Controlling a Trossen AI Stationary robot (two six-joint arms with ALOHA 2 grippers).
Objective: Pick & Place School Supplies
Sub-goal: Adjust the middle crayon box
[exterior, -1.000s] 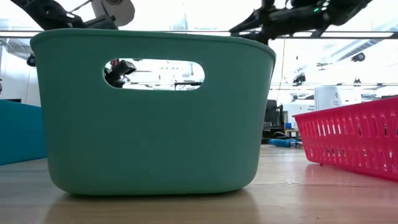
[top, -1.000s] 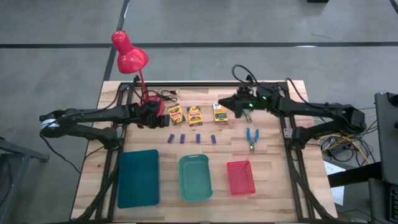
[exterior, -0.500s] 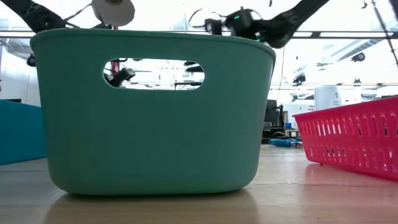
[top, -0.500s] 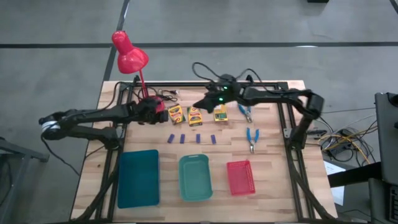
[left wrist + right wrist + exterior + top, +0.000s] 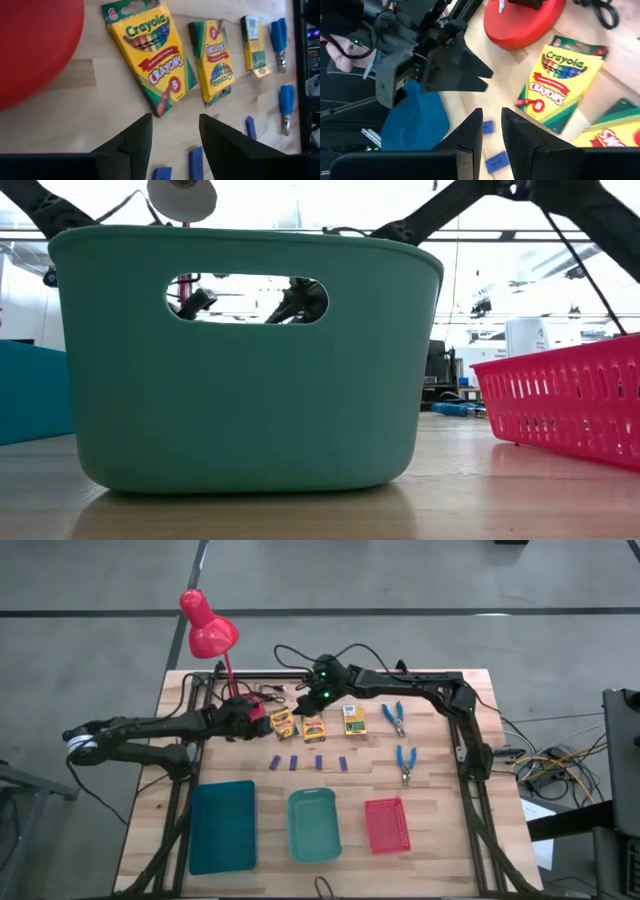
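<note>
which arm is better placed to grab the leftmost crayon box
Either could, but the left looks slightly better: the left gripper sits open just beside the leftmost crayon box, facing it. The right gripper hovers over the boxes, fingers nearly together.

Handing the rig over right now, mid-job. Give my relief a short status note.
Left gripper: open, empty, near the leftmost crayon box.
Right gripper: nearly closed, empty, over the same box.
Three crayon boxes, four purple blocks and two blue-handled tools all lie on the table.
Teal tray, green tray, red basket: nothing visible inside.
Done: nothing. Left: everything.
</note>
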